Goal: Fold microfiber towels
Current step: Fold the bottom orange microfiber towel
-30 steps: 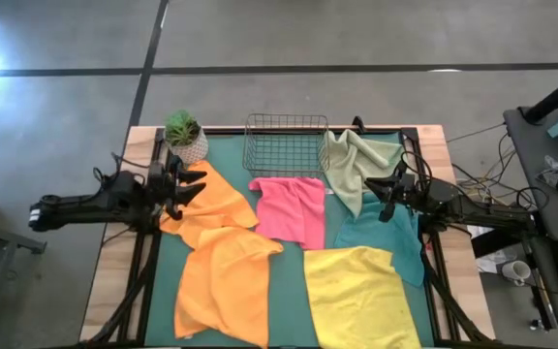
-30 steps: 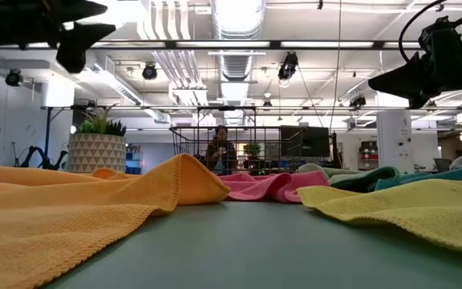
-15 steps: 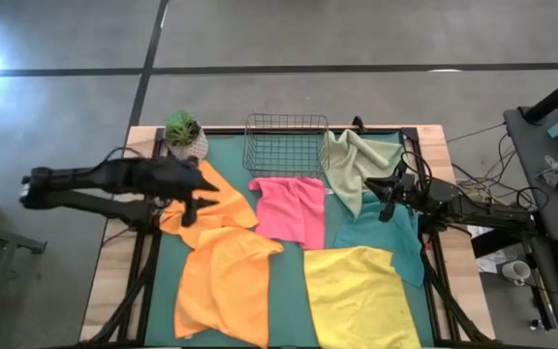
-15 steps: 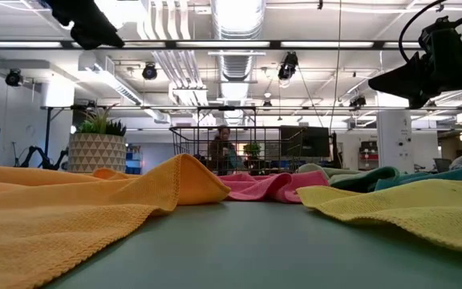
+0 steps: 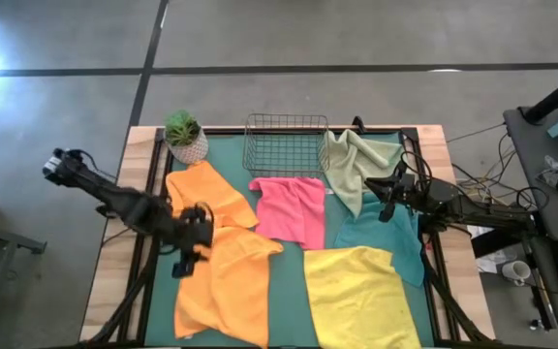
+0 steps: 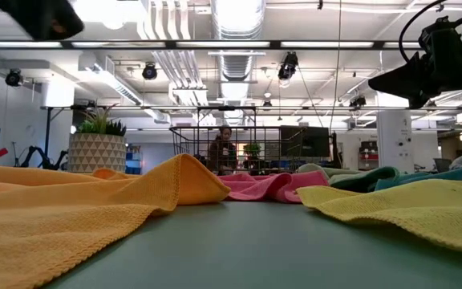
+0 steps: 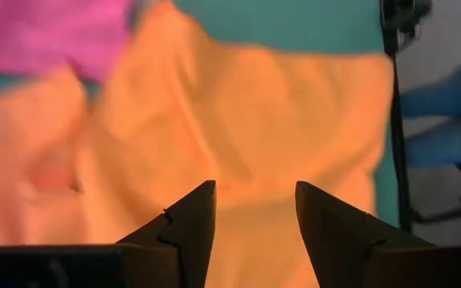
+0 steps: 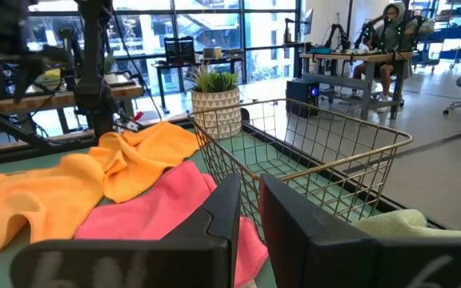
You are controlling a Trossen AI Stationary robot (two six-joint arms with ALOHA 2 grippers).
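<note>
Six towels lie spread and partly overlapping on the green mat (image 5: 294, 267). There is an orange one at the far left (image 5: 206, 194), an orange one at the near left (image 5: 226, 291), a pink one (image 5: 289, 208), a yellow one (image 5: 356, 296), a teal one (image 5: 381, 237) and a sage green one (image 5: 356, 160). My left gripper (image 5: 182, 262) is open and hovers over the near orange towel (image 7: 238, 120), pointing down at it without touching. My right gripper (image 5: 376, 194) is shut and empty, held above the teal and sage towels.
A wire basket (image 5: 287, 145) stands at the far middle of the table. A potted plant (image 5: 184, 136) stands at the far left corner. The towels cover most of the mat. Bare mat shows between the near orange and yellow towels.
My left gripper has swung from beside the plant toward the table's near edge. It has tipped from level to pointing down over the near orange towel. The towels have not moved.
</note>
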